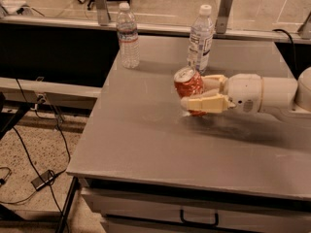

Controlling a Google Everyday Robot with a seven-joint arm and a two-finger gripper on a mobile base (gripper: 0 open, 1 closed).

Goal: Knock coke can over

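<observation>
I have the gripper [195, 94] reaching in from the right edge of the frame, just right of centre, and its two fingers are closed around the coke can [187, 83]. The nearer finger [206, 103] lies across the lower part of the can and the other sits behind it. The can is between them, tilted, with its silver top leaning toward the upper left and its base low on the grey table [146, 130].

I count one coke can. There are two clear bottles with white caps, both upright. The first water bottle [200, 38] stands just behind the can, toward the top of the frame. The second water bottle [128, 37] stands well apart, in the upper left part of the table top. On the floor at the lower left, dark cables [29, 144] trail beside the table.
</observation>
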